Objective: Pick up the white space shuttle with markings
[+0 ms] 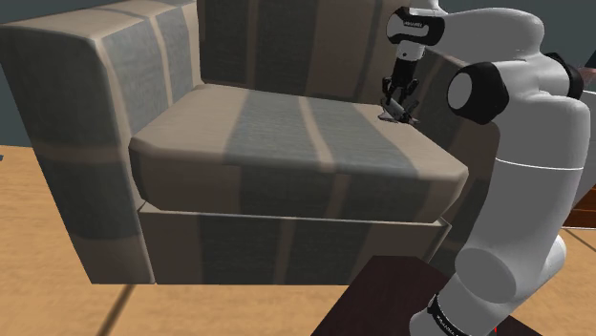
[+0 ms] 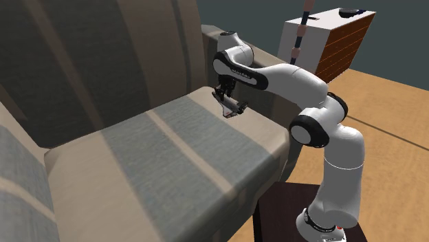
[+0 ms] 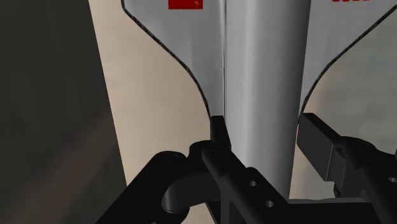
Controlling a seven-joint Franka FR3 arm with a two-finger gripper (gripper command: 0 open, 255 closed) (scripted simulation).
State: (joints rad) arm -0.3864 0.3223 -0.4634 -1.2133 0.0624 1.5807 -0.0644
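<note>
The white space shuttle [image 3: 261, 63] has a grey-white fuselage, dark-edged wings and red markings [image 3: 184, 4]. My black gripper [image 3: 264, 130] is shut on it, one finger pressed against each side of the fuselage. In the shoulder view the gripper [image 1: 397, 103] points down at the back of the seat cushion [image 1: 287, 143], near the armrest, with the small shuttle [image 1: 390, 116] at its tips. The second exterior view has the shuttle [image 2: 234, 107] under the gripper [image 2: 225, 96], at or just above the cushion; I cannot tell whether they touch.
A striped grey and beige armchair surrounds the spot: backrest [image 2: 103, 62] behind, an armrest [image 2: 275, 110] close beside the gripper, another [image 1: 67, 115] at the far side. My dark stand [image 1: 382, 296] sits before the chair on a wooden floor [image 2: 392, 110]. A brown-and-white cabinet [image 2: 330, 41] stands behind.
</note>
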